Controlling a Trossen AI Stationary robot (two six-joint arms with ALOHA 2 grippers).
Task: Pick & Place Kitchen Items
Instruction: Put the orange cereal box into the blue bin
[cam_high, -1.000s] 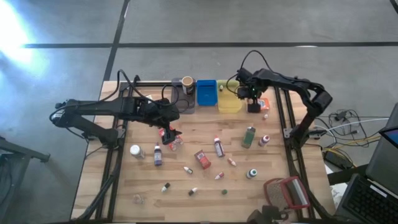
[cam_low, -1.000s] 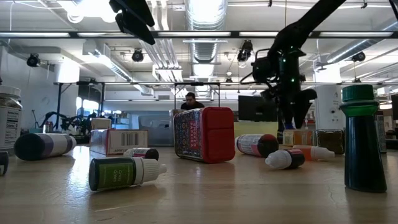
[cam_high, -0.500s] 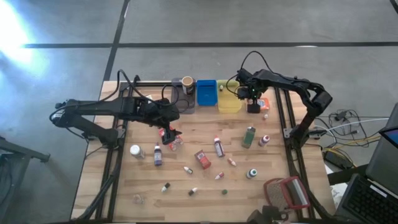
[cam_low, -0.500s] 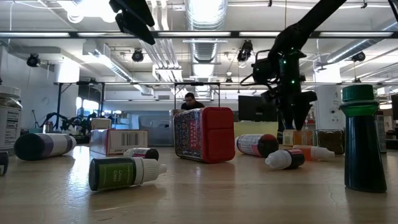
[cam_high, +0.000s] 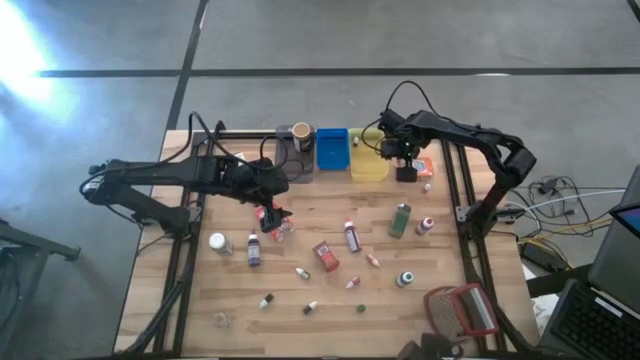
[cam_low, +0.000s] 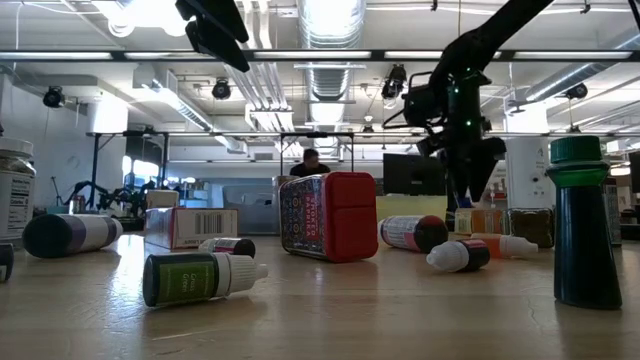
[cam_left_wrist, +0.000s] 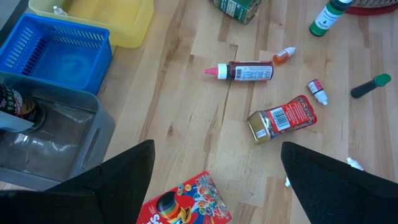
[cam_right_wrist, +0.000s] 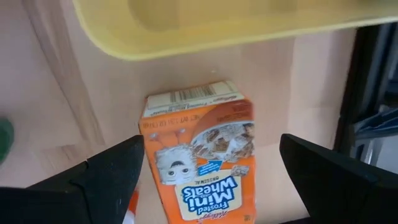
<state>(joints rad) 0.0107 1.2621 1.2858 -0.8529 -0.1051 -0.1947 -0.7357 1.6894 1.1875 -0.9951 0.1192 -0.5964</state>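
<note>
Many kitchen items lie scattered on the wooden table (cam_high: 330, 300). A red packet (cam_high: 325, 255), a pink-capped bottle (cam_high: 352, 236) and a green bottle (cam_high: 400, 218) are among them. An orange cereal box (cam_right_wrist: 199, 155) lies flat next to the yellow bin (cam_high: 368, 162). My right gripper (cam_right_wrist: 211, 143) hangs open above it, pointing down, one finger on either side and clear of it. My left gripper (cam_left_wrist: 217, 149) is open and well above the table, over a red cereal box (cam_left_wrist: 186, 205) left of centre.
A grey bin (cam_high: 298, 158) holding a jar, a blue bin (cam_high: 332, 148) and the yellow bin stand in a row at the far edge. A red-framed mesh object (cam_high: 462, 308) sits at the near right corner. Small dropper bottles (cam_low: 200, 278) dot the near half.
</note>
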